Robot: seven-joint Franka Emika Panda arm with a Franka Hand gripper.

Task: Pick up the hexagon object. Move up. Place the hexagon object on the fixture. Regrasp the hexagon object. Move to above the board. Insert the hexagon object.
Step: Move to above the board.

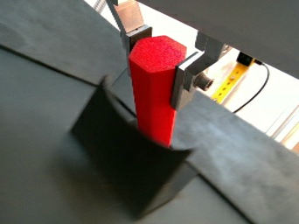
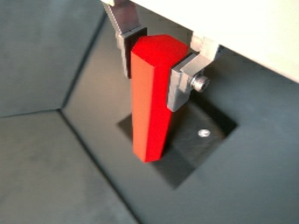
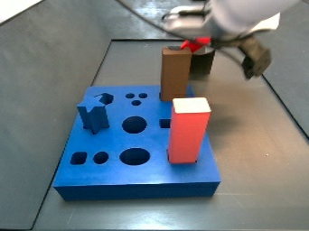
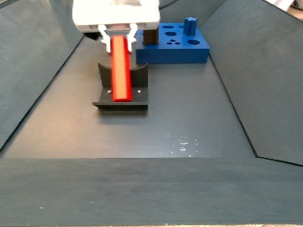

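Note:
The hexagon object (image 1: pixel 152 101) (image 2: pixel 149 118) is a slim bright red rod leaning at a slant. In both wrist views my gripper (image 1: pixel 156 66) (image 2: pixel 155 68) is shut on it near its top, one silver finger on each side. Its lower end rests at the dark fixture (image 1: pixel 122 166) (image 2: pixel 197 140). In a side view the rod (image 4: pixel 120 66) slants down from the gripper (image 4: pixel 119 37) onto the fixture (image 4: pixel 120 102). The blue board (image 4: pixel 178 44) (image 3: pixel 121 158) lies apart from them. In a side view most of the rod is hidden.
On the board a brown post (image 3: pixel 175 72) stands at the back and a thick red block with a pale top (image 3: pixel 189 131) at the front right, with a small blue peg (image 3: pixel 92 115) at the left. The fixture (image 3: pixel 201 63) sits behind the post. Sloped dark walls enclose the floor.

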